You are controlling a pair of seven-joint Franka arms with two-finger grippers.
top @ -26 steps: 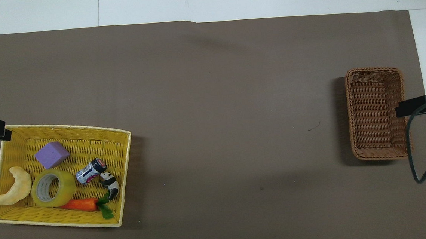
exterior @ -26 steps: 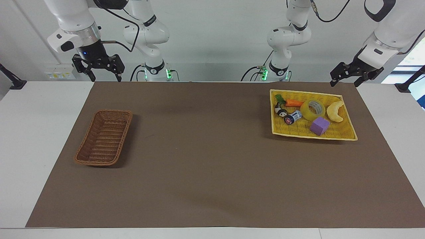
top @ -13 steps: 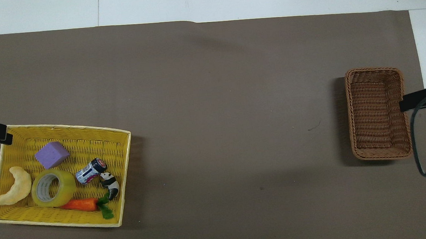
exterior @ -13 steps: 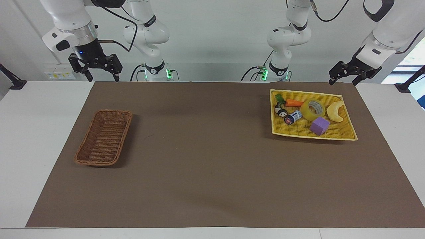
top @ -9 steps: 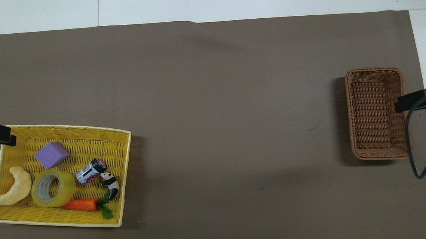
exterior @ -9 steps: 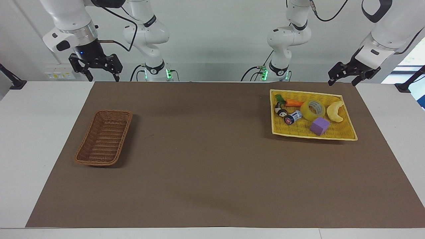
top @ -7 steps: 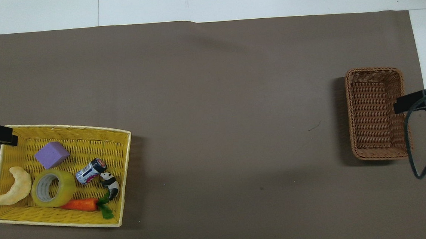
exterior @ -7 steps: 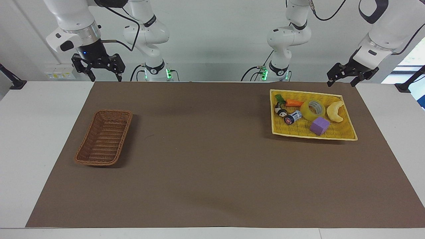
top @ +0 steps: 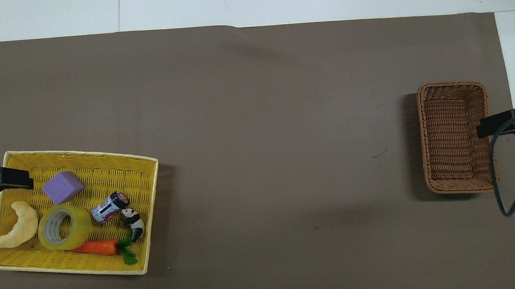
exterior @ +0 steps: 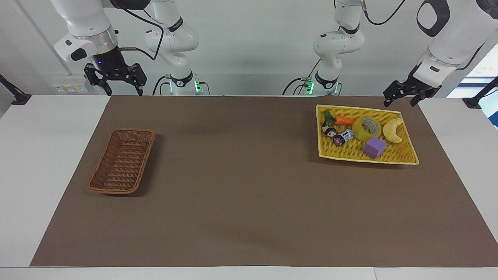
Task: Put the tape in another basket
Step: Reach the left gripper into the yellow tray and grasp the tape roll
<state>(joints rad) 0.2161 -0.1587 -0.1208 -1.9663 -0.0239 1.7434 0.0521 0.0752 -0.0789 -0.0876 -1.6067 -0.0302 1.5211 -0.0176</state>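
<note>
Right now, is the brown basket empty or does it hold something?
Empty. The basket shows only its bare woven bottom in both views; the tape lies in the yellow tray.

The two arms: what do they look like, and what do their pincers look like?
Both arms have glossy white rounded shells with black joint rings, and green lights at their bases. The right arm has a silver wrist band and a small blue light above its black linked pincer. The left pincer is black too. Black cables hang along both arms.

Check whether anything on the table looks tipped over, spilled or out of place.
Nothing spilled or damaged. The small can lies on its side in the yellow tray, beside the tape, and that tray sits slightly askew on the brown mat.
</note>
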